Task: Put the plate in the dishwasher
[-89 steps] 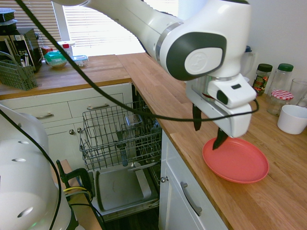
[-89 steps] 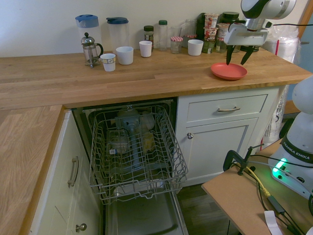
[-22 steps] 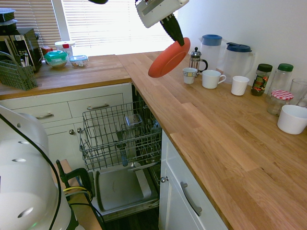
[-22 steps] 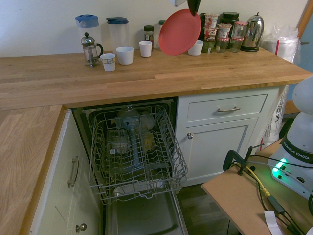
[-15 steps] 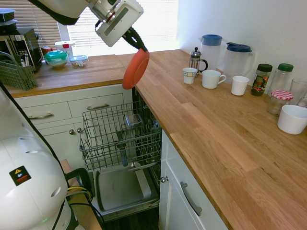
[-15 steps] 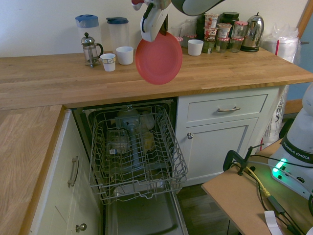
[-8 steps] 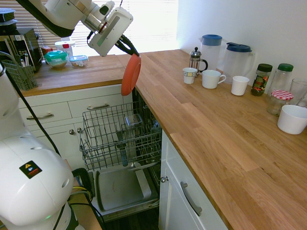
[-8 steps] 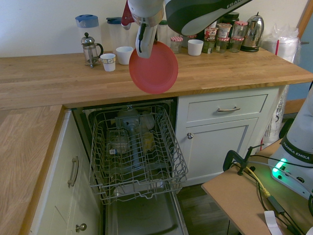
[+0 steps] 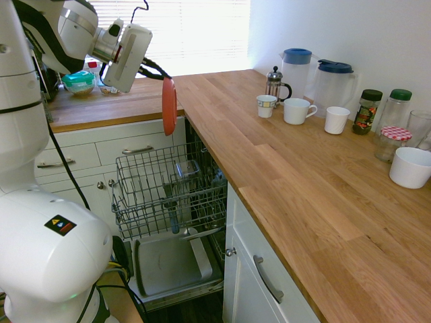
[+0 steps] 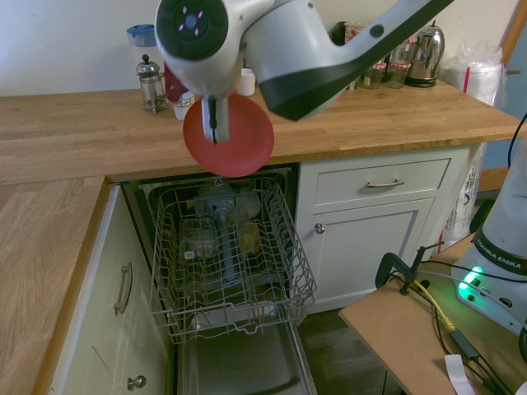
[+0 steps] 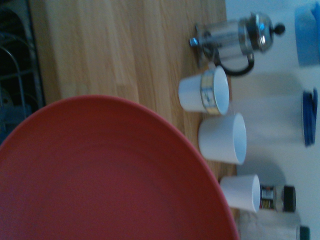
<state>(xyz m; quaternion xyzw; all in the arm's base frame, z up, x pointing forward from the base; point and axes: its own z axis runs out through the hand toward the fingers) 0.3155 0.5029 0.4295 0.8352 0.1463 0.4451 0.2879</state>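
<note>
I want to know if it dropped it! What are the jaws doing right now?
Gripper: jaws closed on the rim of the plate, holding it on edge above the dishwasher rack.

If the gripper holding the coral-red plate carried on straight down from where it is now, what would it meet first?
Probably the grey wire rack of the open dishwasher. The gripper holds the round coral-red plate on edge above it, so the plate's lower rim would arrive first. Exact depth alignment is unclear.
</note>
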